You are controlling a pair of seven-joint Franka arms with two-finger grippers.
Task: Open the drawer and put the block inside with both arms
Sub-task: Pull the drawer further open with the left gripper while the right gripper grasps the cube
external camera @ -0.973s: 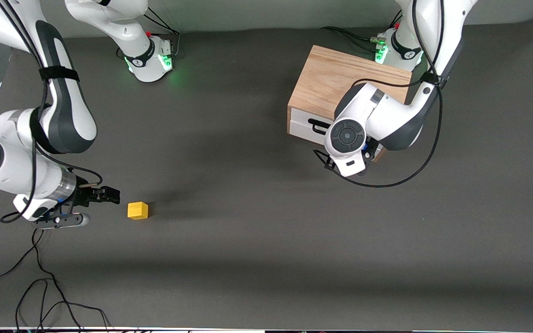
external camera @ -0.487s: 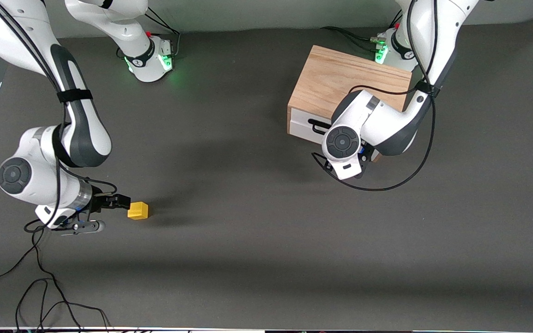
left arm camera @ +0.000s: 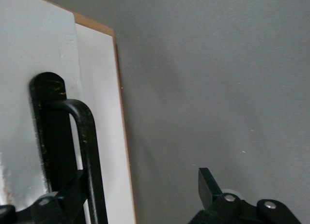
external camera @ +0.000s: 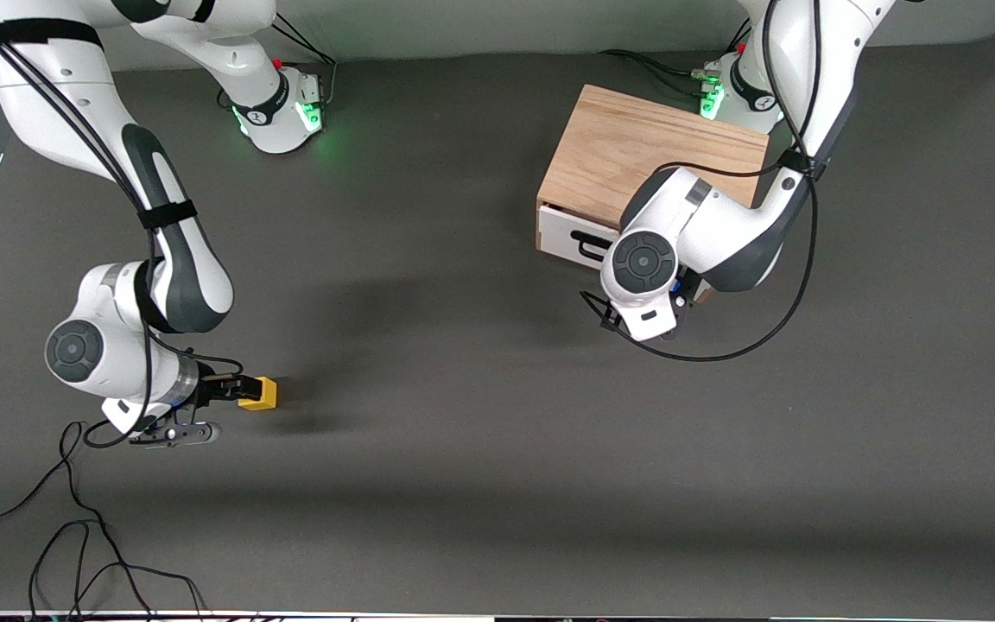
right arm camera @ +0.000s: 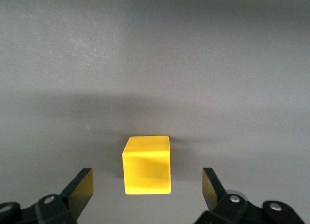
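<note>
The yellow block (external camera: 261, 393) (right arm camera: 147, 166) lies on the dark table at the right arm's end. My right gripper (external camera: 234, 390) (right arm camera: 147, 187) is open above the block, its fingers not yet down on either side of it. The wooden box (external camera: 644, 147) stands at the left arm's end. The white front (external camera: 562, 235) of its drawer stands out a little from the box. My left gripper (left arm camera: 143, 195) is open in front of the drawer, with the black wire handle (left arm camera: 89, 137) (external camera: 588, 246) between its fingers, close to one of them. The left wrist hides the gripper in the front view.
Loose black cables (external camera: 74, 536) lie on the table near the front camera at the right arm's end. A cable loop (external camera: 722, 350) hangs from the left arm just in front of the box. Both arm bases (external camera: 277, 117) stand along the table's edge farthest from the front camera.
My right gripper has come down toward the block, its fingers still open above it. The drawer front and its handle have come out slightly toward the front camera with the left wrist.
</note>
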